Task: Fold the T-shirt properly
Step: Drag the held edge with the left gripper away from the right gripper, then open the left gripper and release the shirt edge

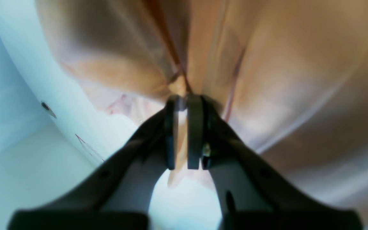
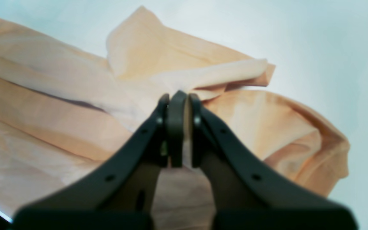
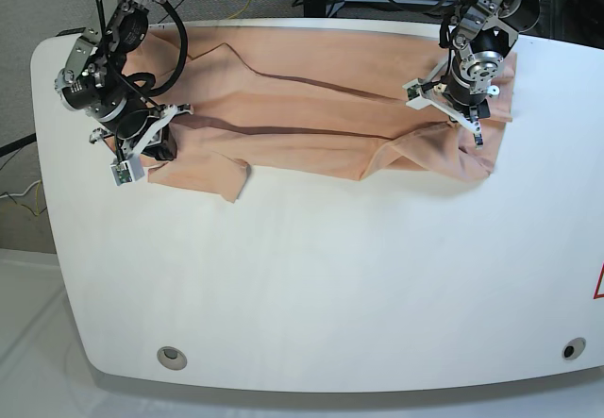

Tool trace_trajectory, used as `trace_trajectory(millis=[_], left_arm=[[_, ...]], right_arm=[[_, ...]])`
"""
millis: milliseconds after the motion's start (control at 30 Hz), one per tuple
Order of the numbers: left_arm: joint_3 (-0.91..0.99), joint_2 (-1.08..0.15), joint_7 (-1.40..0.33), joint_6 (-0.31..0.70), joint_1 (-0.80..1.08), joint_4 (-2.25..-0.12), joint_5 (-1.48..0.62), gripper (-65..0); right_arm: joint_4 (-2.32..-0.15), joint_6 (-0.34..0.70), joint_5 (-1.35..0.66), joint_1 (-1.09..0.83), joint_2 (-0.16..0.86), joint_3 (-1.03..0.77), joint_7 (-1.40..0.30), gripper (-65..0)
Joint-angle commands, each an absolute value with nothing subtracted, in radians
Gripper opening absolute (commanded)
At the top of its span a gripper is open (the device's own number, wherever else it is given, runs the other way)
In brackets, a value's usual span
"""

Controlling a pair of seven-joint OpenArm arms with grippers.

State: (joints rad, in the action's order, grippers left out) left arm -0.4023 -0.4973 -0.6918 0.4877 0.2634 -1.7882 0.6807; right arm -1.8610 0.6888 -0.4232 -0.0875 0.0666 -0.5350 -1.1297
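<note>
Along the far edge of the desk (image 3: 311, 276) lies the T-shirt (image 3: 321, 97), spread lengthwise from far-left corner to far-right corner, with a long fold ridge running across its middle and a sleeve flap poking toward the near side at left.

Left hand (image 3: 460, 111) sits at the far-right end. Its wrist view shows the pads nearly together with a thin pinch of cloth between them, the fabric gathering to that point.

Right hand (image 3: 143, 146) sits at the far-left end. Its wrist view shows the same: narrow, gripping a bunched bit of fabric, with a sleeve crumpled just beyond.

Judgement: step in hand looks like a lengthwise fold, both ends held. To do it well:
- Lift both ends together and level, so the cloth between does not sag or twist.
- Keep gentle tension along the length to flatten the ridge.
- Carry the held edge evenly across to its opposite edge, then lay down before letting go.
- Watch the left sleeve flap; it may tuck under unevenly.

Grip depth in both hands looks shallow; slipping is a risk.
</note>
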Motion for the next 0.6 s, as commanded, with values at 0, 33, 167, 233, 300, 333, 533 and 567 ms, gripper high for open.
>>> trace_trajectory(millis=[0, 33, 167, 233, 300, 333, 533, 567], left_arm=[[-0.374, -0.504, -0.702, 0.476, 0.246, -1.804, 0.699, -62.1], [-0.374, -0.504, -0.699, 0.476, 0.239, -1.805, 0.699, -62.0], [-0.369, -0.503, -0.679, 0.472, 0.211, -1.831, 0.7, -62.0], [-0.367, -0.503, -0.679, 0.472, 0.208, -1.839, 0.7, -62.0], [-0.349, -0.503, -0.679, 0.472, 0.202, -1.85, 0.7, -62.0], [-0.338, -0.493, -0.679, 0.473, 0.196, -1.853, 0.7, -62.0], [-0.292, -0.467, -0.679, 0.476, 0.193, -1.854, 0.704, -62.0], [-0.292, -0.469, -0.679, 0.476, 0.194, -1.856, 0.704, -62.0]], right_arm=[[-1.876, 0.693, -0.437, -0.079, 0.077, -0.536, -1.109, -63.1], [-1.876, 0.693, -0.437, -0.079, 0.077, -0.536, -1.109, -63.1], [-1.876, 0.693, -0.437, -0.079, 0.077, -0.536, -1.109, -63.1], [-1.876, 0.693, -0.437, -0.079, 0.077, -0.536, -1.109, -63.1], [-1.876, 0.693, -0.437, -0.079, 0.077, -0.536, -1.109, -63.1], [-1.876, 0.693, -0.437, -0.079, 0.077, -0.536, -1.109, -63.1], [-1.863, 0.693, -0.437, -0.079, 0.077, -0.536, -1.109, -63.1], [-1.857, 0.693, -0.437, -0.079, 0.077, -0.536, -1.109, -63.1]])
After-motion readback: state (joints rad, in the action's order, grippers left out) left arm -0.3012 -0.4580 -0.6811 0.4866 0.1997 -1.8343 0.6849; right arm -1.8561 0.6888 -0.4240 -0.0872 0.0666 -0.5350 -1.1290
